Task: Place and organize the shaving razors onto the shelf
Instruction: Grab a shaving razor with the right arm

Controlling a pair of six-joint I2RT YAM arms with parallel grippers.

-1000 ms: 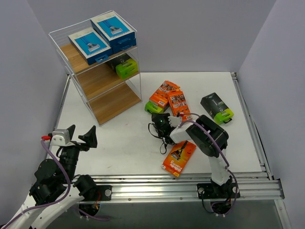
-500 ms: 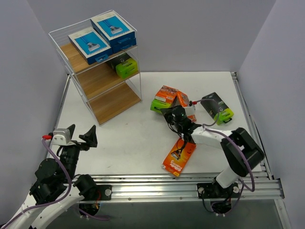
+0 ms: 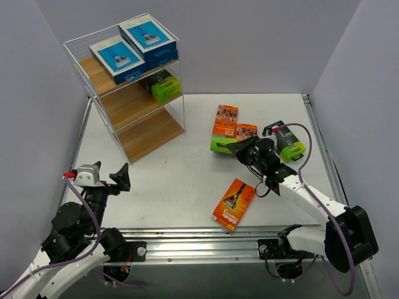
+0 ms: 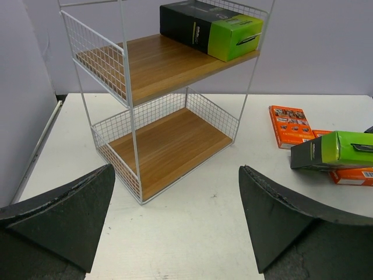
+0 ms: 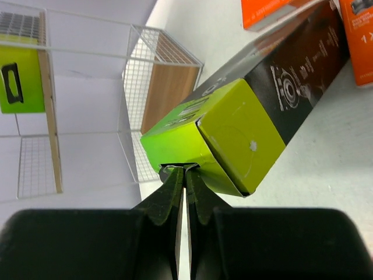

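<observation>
Fingers (image 5: 166,201) of the right gripper (image 5: 182,169) are pressed tight together, nipping the handle of a black pack (image 5: 233,128) at its lime end, right at their tips. That pack stretches away from the tips, its far end reaching two orange packs (image 3: 225,118) that lie just beyond it. Another orange pack (image 3: 234,204) lies flat off to one side of the fingers, and a second black pack (image 3: 290,146) sits back beside the wrist. Off past the tips and to one side, well apart, stands the shelf (image 3: 149,134). The left gripper (image 4: 175,169) has its fingers (image 4: 70,204) spread wide above the table (image 4: 192,245), pointing straight at the shelf. Ahead of them the middle board carries a shelved black pack (image 4: 210,20), lime end nearer the fingers, and two blue packs (image 3: 118,57) sit on the top board.
</observation>
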